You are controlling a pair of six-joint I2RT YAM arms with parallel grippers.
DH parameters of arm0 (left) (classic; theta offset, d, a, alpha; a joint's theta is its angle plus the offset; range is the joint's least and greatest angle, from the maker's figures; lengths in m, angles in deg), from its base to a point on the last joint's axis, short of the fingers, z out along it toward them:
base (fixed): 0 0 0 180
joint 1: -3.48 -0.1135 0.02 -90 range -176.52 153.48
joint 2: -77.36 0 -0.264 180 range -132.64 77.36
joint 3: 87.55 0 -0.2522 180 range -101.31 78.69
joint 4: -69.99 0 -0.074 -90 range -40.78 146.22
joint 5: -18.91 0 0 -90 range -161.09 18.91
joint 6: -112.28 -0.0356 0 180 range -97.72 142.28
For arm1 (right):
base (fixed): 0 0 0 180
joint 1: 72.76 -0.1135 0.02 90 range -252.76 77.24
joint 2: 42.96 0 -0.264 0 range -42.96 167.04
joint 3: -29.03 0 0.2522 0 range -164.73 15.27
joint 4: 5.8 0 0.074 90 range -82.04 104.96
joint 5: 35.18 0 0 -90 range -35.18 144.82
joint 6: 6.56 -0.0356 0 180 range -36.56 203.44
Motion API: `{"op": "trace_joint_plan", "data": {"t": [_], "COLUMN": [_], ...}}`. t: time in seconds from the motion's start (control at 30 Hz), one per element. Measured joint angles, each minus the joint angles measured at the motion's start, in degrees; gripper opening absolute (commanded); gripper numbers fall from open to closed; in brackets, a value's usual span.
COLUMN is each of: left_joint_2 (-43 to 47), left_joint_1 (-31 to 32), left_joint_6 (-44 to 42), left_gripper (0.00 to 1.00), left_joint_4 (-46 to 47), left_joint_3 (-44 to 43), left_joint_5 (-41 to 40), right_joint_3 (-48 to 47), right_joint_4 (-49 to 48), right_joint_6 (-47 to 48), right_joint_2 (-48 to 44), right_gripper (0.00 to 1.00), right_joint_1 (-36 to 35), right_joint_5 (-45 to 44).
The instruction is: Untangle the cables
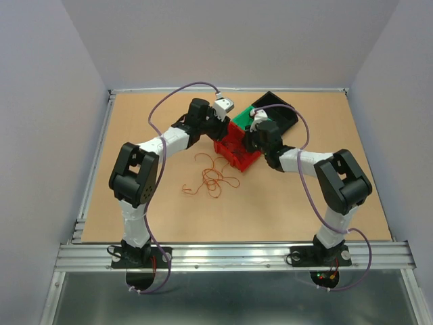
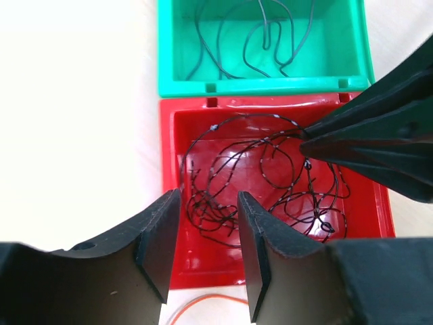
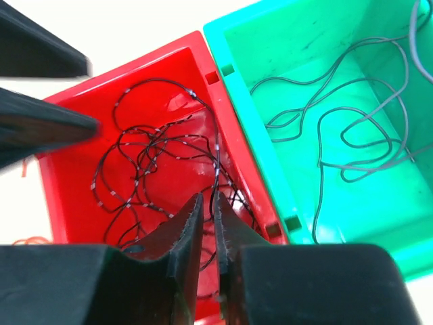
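Note:
A tangle of thin black cables (image 2: pixel 264 172) lies in a red bin (image 2: pixel 167 135); it also shows in the right wrist view (image 3: pixel 152 169). Thin red and orange cables (image 1: pixel 213 177) lie loose on the table in front of the red bin (image 1: pixel 238 157); one orange strand (image 2: pixel 203 302) shows under my left fingers. My left gripper (image 2: pixel 208 200) is open and empty over the bin's near edge. My right gripper (image 3: pixel 208 200) is pinched on a black strand inside the red bin (image 3: pixel 135 64), by the wall next to the green bin.
A green bin (image 2: pixel 257 87) with a few grey-black wires adjoins the red bin; it also shows in the right wrist view (image 3: pixel 250 128). A black bin (image 1: pixel 277 112) stands behind them. Both grippers (image 1: pixel 220 125) (image 1: pixel 252 139) crowd over the red bin, fingertips close together.

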State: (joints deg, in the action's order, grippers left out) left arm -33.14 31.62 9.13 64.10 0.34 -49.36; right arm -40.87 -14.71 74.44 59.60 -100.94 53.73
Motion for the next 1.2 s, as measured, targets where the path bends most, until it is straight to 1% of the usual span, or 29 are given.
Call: {"op": "trace_joint_plan", "data": {"t": [0.03,0.07,0.13,0.33,0.43,0.47,0.53,0.57,0.7,0.77,0.8,0.83,0.9,0.97,1.0,1.07,1.1,1.2], "left_joint_2": [0.37,0.87,1.86,4.81,6.73,7.58,9.25,10.03,13.66,15.08,16.13,17.27,19.76,21.97,23.52,25.53,26.18,27.76], "left_joint_1": [-0.33,-0.76,-1.57,-3.41,-4.11,-4.22,-4.24,-4.24,-4.24,-4.24,-4.24,-4.26,-4.59,-5.42,-6.45,-8.81,-9.84,-12.2], "left_joint_6": [0.0,0.0,0.04,-0.11,-1.46,-2.14,-3.28,-3.65,-5.31,-5.92,-6.21,-6.29,-6.23,-5.99,-5.7,-5.07,-4.9,-4.76], "left_gripper": [0.5,0.51,0.51,0.51,0.57,0.6,0.67,0.68,0.75,0.86,0.9,0.99,0.99,0.99,0.99,0.99,0.99,0.99], "left_joint_4": [-0.02,0.0,0.04,-0.09,-1.2,-1.84,-2.19,-2.4,-2.64,-2.4,-1.73,-0.5,1.86,3.56,4.76,6.47,7.06,8.57], "left_joint_3": [0.02,0.02,0.39,1.11,1.11,1.16,1.81,2.34,5.57,7.19,8.55,10.54,14.45,17.51,19.41,21.38,21.81,22.8], "left_joint_5": [0.37,0.66,1.38,2.78,3.08,2.6,1.6,1.07,-1.44,-3.48,-4.92,-6.51,-9.14,-10.51,-11.13,-10.6,-9.9,-8.79], "right_joint_3": [-0.48,-1.11,-2.86,-6.19,-6.73,-7.17,-8.15,-8.39,-8.59,-8.59,-8.59,-8.59,-8.57,-8.52,-8.5,-7.8,-7.37,-5.49], "right_joint_4": [0.04,0.28,0.74,3.23,5.2,6.1,7.23,7.69,10.08,10.97,11.65,12.04,12.46,12.37,12.24,11.43,11.32,10.84], "right_joint_6": [0.04,0.13,0.28,0.55,0.87,1.09,1.55,1.7,1.92,1.9,1.88,1.81,1.88,1.7,1.6,1.53,1.46,1.22], "right_joint_2": [0.72,1.57,3.52,8.87,10.25,10.67,11.15,11.15,9.99,8.83,7.58,6.21,3.19,-0.15,-2.62,-5.95,-7.23,-10.16], "right_gripper": [0.11,0.05,0.02,0.0,0.01,0.01,0.06,0.1,0.2,0.24,0.3,0.34,0.39,0.47,0.55,0.64,0.71,0.76], "right_joint_1": [0.0,0.0,0.0,0.0,-0.02,-0.07,-0.09,-0.07,-0.04,-0.02,-0.02,-0.02,-0.02,-0.02,-0.02,-0.04,-0.07,-0.83], "right_joint_5": [-0.02,0.0,0.0,0.07,0.04,0.0,-0.33,-0.72,-1.84,-1.7,-1.6,-1.33,-0.79,0.24,1.03,2.54,3.13,4.33]}}
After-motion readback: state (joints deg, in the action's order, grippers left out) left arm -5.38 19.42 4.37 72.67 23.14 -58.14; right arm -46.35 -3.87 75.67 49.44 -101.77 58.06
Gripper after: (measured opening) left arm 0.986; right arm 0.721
